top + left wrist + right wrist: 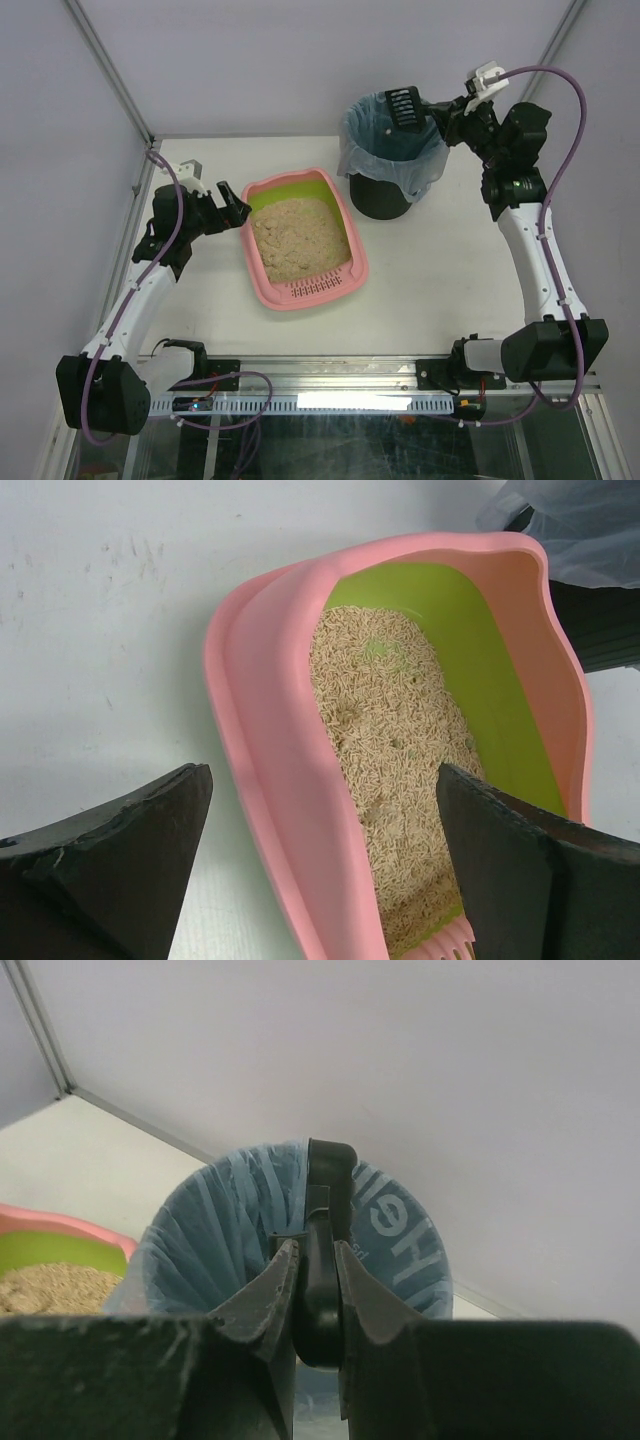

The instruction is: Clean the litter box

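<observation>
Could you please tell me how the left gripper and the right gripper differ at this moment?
The left gripper has its jaws wide open and empty; the right gripper has its jaws shut on the black scoop. The left sits low at the rim of the litter box; the right is raised over the bag-lined bin. Both have black jaws.

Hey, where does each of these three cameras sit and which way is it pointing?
Top external: fixed above and behind the arms, looking down on the table; both arms whole, left hand by the litter box, right hand holding the scoop over the bin.
Left wrist: on the left arm, looking down at the litter box; its open fingers straddle the rim.
Right wrist: on the right arm, looking into the bin's blue bag; its fingers clamp the scoop handle.
Shared: litter box and bin appear in all three.
</observation>
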Controlling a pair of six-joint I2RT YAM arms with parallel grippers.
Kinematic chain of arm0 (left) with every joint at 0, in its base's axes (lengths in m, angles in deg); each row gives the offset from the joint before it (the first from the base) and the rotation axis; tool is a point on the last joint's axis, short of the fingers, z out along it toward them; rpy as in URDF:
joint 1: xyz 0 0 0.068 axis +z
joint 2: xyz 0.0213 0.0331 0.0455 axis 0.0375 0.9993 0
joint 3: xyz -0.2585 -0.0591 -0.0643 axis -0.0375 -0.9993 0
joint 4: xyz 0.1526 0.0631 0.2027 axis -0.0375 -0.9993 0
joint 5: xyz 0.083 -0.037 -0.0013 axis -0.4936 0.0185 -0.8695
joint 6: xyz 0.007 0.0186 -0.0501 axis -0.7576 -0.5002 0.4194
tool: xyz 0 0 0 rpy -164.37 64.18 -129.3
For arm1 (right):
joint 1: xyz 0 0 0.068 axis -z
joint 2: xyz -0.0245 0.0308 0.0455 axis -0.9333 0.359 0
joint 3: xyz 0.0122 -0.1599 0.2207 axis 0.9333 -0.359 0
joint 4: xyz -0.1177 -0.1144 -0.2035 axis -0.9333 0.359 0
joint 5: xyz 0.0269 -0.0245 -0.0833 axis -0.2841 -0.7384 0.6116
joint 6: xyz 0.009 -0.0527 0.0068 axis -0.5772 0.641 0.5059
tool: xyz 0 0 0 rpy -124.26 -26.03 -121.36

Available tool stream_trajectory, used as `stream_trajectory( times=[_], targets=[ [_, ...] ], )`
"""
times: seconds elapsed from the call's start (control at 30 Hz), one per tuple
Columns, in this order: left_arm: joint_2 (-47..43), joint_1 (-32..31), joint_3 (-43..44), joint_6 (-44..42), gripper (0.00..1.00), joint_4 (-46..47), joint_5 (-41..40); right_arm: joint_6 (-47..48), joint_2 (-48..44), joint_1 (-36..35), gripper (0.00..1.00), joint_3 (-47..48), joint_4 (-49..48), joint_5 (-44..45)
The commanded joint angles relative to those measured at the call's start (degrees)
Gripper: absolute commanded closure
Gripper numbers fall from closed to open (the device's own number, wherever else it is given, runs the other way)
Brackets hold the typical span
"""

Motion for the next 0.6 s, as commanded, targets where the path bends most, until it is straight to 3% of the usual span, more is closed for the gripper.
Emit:
stream_trajectory(
  times=[0.0,0.2,0.3,0.43,0.57],
  targets=[
    [0.18,0.45,2.43,-1.31,0.01,1.54,2.70,10.02,-1.51,-0.86,1.00,4.18,3.06,-0.07],
    [0.91,0.45,2.63,-1.80,0.02,1.51,4.82,3.20,-3.48,-4.07,1.00,4.96,-1.18,18.34],
    [1.00,0.50,2.67,-2.15,0.04,1.53,5.34,-8.61,-4.78,-4.29,1.00,5.78,-2.38,25.68],
    [1.54,0.47,2.78,-2.29,0.05,1.60,6.04,-21.68,-5.79,-4.97,1.00,7.44,0.34,21.36],
    [2.18,0.45,2.91,-2.39,0.09,1.58,7.24,-25.38,-5.01,-11.47,1.00,10.60,5.63,22.42]
  ],
)
